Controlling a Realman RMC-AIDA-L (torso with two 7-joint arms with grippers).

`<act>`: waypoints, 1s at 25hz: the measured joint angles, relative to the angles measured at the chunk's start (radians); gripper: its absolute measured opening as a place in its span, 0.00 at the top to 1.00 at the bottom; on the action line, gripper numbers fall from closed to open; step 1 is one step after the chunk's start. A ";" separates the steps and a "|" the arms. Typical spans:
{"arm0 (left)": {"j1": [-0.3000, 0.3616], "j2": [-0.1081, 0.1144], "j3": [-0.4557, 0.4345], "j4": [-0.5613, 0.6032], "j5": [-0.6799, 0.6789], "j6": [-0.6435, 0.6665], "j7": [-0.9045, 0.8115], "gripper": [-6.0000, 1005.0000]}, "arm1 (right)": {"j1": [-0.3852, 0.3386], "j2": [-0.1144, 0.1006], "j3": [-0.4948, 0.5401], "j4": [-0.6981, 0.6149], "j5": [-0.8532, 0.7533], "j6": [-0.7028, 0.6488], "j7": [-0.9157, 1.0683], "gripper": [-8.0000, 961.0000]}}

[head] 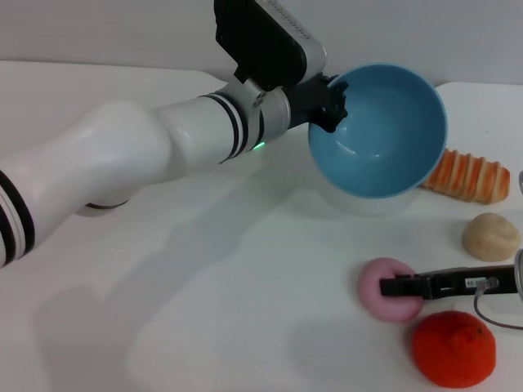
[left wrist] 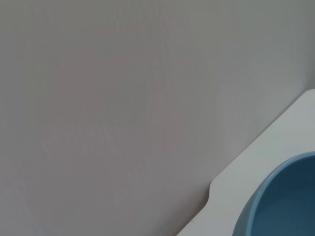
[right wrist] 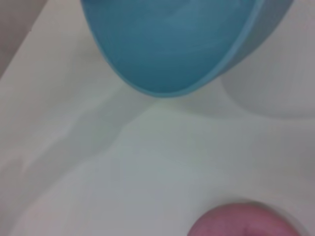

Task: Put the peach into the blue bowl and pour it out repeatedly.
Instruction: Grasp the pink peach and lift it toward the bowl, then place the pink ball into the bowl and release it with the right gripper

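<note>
The blue bowl (head: 380, 131) hangs tilted above the table at the back right, its opening turned toward me and nothing inside. My left gripper (head: 331, 102) is shut on its left rim. The bowl's rim also shows in the left wrist view (left wrist: 275, 201), and its inside fills the top of the right wrist view (right wrist: 172, 44). The pink peach (head: 386, 292) lies on the table in front of the bowl. My right gripper (head: 394, 287) reaches in from the right edge and lies right at the peach. The peach (right wrist: 246, 223) sits close under the right wrist camera.
A striped orange bread-like piece (head: 467, 175) lies right of the bowl. A beige lump (head: 490, 237) sits below it, and an orange-red bumpy fruit (head: 453, 349) sits at the front right beside the peach. My left arm (head: 122, 163) crosses the table's left half.
</note>
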 joint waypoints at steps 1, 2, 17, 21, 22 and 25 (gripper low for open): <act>0.000 0.000 0.000 0.000 0.000 0.000 0.000 1.00 | -0.002 0.000 -0.001 -0.005 0.002 -0.002 0.001 0.62; 0.001 0.000 0.000 -0.001 0.000 0.000 0.000 1.00 | -0.004 0.000 0.001 -0.013 0.005 -0.004 0.001 0.63; -0.008 0.005 0.003 -0.052 0.003 0.044 0.001 1.00 | -0.032 0.005 -0.004 -0.222 0.109 -0.228 -0.006 0.92; -0.062 0.004 -0.004 -0.125 0.004 0.099 -0.036 1.00 | -0.067 0.006 -0.012 -0.368 0.172 -0.368 -0.006 0.95; -0.083 0.004 -0.005 -0.150 0.006 0.122 -0.063 1.00 | -0.077 0.006 -0.016 -0.409 0.196 -0.400 -0.006 0.95; -0.125 0.004 -0.006 -0.189 0.011 0.189 -0.118 1.00 | -0.110 0.006 -0.014 -0.526 0.268 -0.459 -0.002 0.93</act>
